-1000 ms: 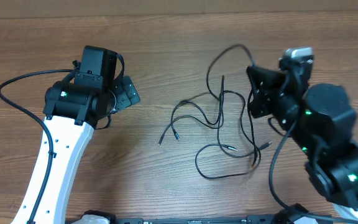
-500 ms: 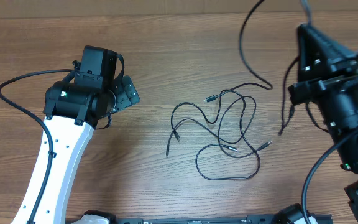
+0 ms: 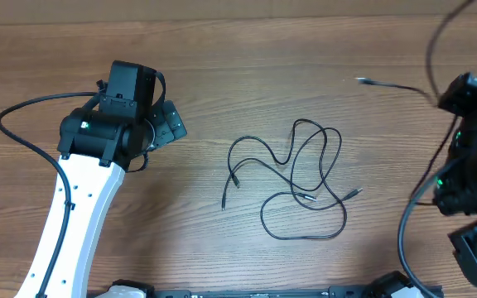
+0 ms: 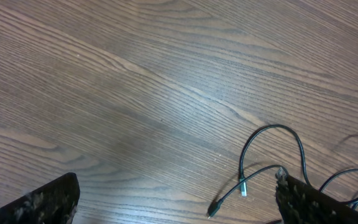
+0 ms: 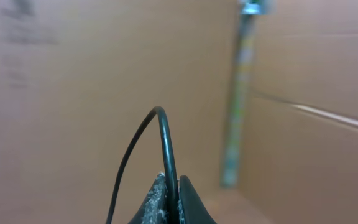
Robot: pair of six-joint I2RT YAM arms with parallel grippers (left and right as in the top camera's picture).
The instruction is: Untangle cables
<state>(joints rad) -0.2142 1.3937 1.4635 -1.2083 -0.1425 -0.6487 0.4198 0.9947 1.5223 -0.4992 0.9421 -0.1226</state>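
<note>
Overhead: thin black cables [image 3: 292,193] in loops

Open table [image 3: 214,74] separates left end effector [image 3: 172,122] from the cables [image 3: 292,186]; a raised cable [image 3: 392,84] perhaps bars the right.

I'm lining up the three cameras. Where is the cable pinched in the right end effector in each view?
Overhead: held cable at upper right, apart from the loose cables.
Left wrist: not in it.
Right wrist: bottom centre, arching out of the shut right end effector.
Shared landmark: the loose cables, centre in overhead, lower right in left wrist.
</note>
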